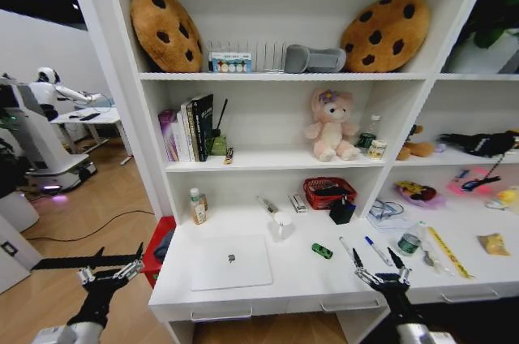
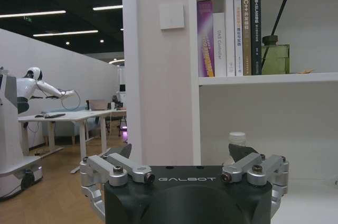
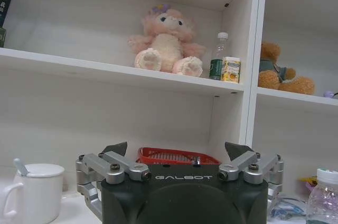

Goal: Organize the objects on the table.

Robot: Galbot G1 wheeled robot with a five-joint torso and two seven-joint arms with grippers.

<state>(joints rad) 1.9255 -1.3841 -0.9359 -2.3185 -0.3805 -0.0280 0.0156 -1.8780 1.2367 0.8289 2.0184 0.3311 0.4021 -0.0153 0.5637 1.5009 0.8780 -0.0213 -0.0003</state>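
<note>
While both arms are held level, well above the height of the worktop (image 1: 243, 299), the left claw (image 1: 109, 266) hovers off its left end with fingers spread and empty, and the right claw (image 1: 379, 265) (also spread, gripping nothing) hovers at the near edge just short of the pens (image 1: 378, 250). The laptop (image 1: 231, 262) lies closed on the left part of the worktop, the green toy car (image 1: 322, 251) to its right, between laptop and pens.
</note>
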